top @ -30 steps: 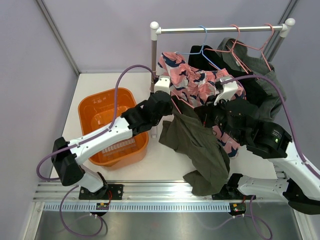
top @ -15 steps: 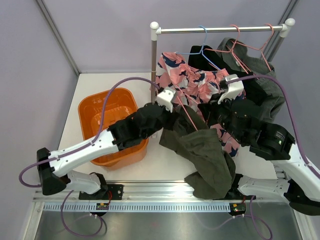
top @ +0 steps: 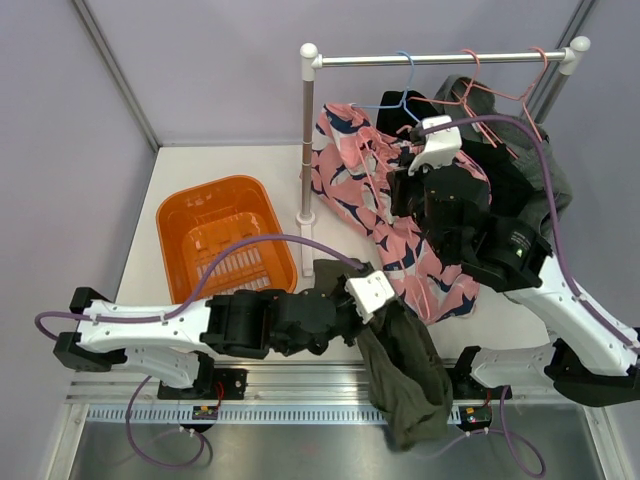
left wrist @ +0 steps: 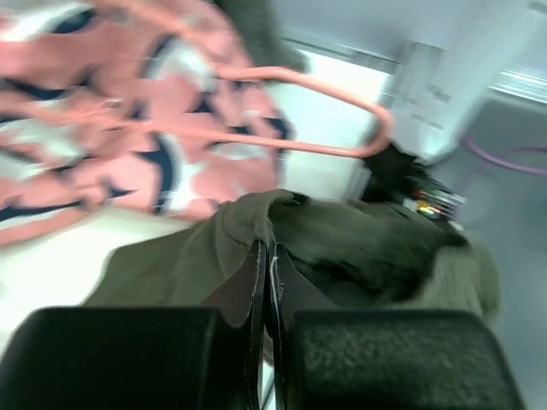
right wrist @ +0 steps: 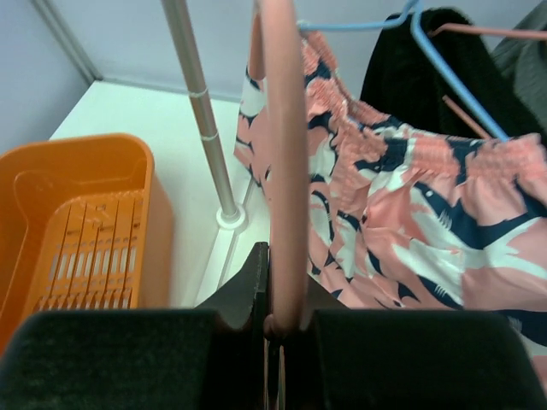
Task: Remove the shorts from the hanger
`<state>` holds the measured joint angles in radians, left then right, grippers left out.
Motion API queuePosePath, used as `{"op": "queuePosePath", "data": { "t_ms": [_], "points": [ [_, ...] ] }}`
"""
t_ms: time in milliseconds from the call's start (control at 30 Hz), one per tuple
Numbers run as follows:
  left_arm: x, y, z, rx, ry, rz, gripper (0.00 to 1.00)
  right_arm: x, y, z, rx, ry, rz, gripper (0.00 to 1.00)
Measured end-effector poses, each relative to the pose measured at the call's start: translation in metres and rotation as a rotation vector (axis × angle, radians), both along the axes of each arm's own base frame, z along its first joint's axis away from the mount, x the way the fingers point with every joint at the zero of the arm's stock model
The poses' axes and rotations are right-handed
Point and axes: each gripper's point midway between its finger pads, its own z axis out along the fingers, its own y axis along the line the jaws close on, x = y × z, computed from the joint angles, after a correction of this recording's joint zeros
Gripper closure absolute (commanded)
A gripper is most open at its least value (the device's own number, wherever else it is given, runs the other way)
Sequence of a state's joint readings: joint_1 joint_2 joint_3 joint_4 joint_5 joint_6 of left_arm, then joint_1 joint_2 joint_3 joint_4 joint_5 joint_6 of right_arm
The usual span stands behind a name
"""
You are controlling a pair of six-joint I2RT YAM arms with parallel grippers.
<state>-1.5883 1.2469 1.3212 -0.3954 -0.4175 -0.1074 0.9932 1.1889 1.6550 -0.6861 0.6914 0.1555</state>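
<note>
We note the left gripper (left wrist: 263,260) clamped on a fold of the dark olive shorts (left wrist: 359,248). Within 1 second its arm has dragged them from beside the rack to the table's near edge, clear of the pink hanger (right wrist: 286,154). The right gripper (right wrist: 272,286) pinches that hanger's wire, now raised toward the rail (top: 440,59). We judge 1 of 4 freed; the pink printed shorts (top: 345,170), black shorts (top: 410,108) and grey shorts (top: 545,165) remain at the rack.

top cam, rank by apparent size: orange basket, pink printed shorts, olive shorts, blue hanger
1. pink printed shorts and orange basket: too close to rank, and the shorts are partly hidden
2. dark olive shorts
3. blue hanger
</note>
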Motion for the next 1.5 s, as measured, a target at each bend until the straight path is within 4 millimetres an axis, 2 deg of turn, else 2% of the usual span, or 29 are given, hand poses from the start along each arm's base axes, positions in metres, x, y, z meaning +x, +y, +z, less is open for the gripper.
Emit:
{"op": "queuePosePath", "data": {
  "t_ms": [67,133,233,300,400,500,567,633,700,733,800,833,933,1067,1133,1267,1367,1500],
  "points": [
    [0.017,0.011,0.011,-0.002,-0.042,0.089,1.00,0.001,-0.007,0.014,0.015,-0.022,-0.026,1.00],
    [0.037,0.026,0.032,-0.015,-0.085,0.190,1.00,-0.002,-0.017,0.029,0.039,-0.047,-0.049,1.00],
    [0.068,0.052,0.096,-0.106,-0.151,0.331,1.00,-0.010,-0.034,0.043,0.071,-0.071,-0.069,1.00],
    [0.087,0.080,0.159,-0.219,-0.222,0.434,1.00,-0.016,-0.044,0.047,0.080,-0.077,-0.076,1.00],
    [0.103,0.140,0.256,-0.408,-0.340,0.571,1.00,-0.024,-0.057,0.050,0.091,-0.079,-0.077,1.00],
    [0.107,0.218,0.346,-0.626,-0.419,0.700,1.00,-0.028,-0.063,0.048,0.086,-0.070,-0.078,1.00],
    [0.106,0.273,0.383,-0.749,-0.448,0.782,1.00,-0.030,-0.066,0.046,0.082,-0.063,-0.078,1.00],
    [0.106,0.316,0.398,-0.824,-0.463,0.847,1.00,-0.031,-0.067,0.044,0.076,-0.057,-0.078,1.00],
    [0.106,0.344,0.398,-0.854,-0.474,0.897,1.00,-0.032,-0.068,0.042,0.071,-0.051,-0.078,1.00],
    [0.106,0.351,0.393,-0.854,-0.477,0.911,1.00,-0.033,-0.069,0.042,0.072,-0.049,-0.077,1.00],
    [0.108,0.347,0.370,-0.807,-0.488,0.922,1.00,-0.034,-0.070,0.041,0.076,-0.047,-0.076,1.00],
    [0.110,0.341,0.354,-0.762,-0.493,0.928,1.00,-0.035,-0.070,0.040,0.078,-0.045,-0.076,1.00],
    [0.122,0.300,0.300,-0.602,-0.509,0.921,1.00,-0.036,-0.072,0.036,0.081,-0.040,-0.076,1.00],
    [0.158,0.249,0.217,-0.373,-0.481,0.906,1.00,-0.039,-0.074,0.032,0.082,-0.027,-0.070,1.00],
    [0.176,0.232,0.179,-0.279,-0.427,0.898,1.00,-0.040,-0.073,0.031,0.086,-0.022,-0.066,1.00],
    [0.197,0.214,0.137,-0.196,-0.316,0.883,1.00,-0.041,-0.072,0.029,0.088,-0.011,-0.059,1.00],
    [0.212,0.222,0.123,-0.182,-0.240,0.931,1.00,-0.042,-0.073,0.025,0.086,-0.002,-0.059,1.00],
    [0.227,0.258,0.108,-0.224,-0.131,1.058,1.00,-0.044,-0.076,0.019,0.081,0.006,-0.059,1.00]
  ]
}}
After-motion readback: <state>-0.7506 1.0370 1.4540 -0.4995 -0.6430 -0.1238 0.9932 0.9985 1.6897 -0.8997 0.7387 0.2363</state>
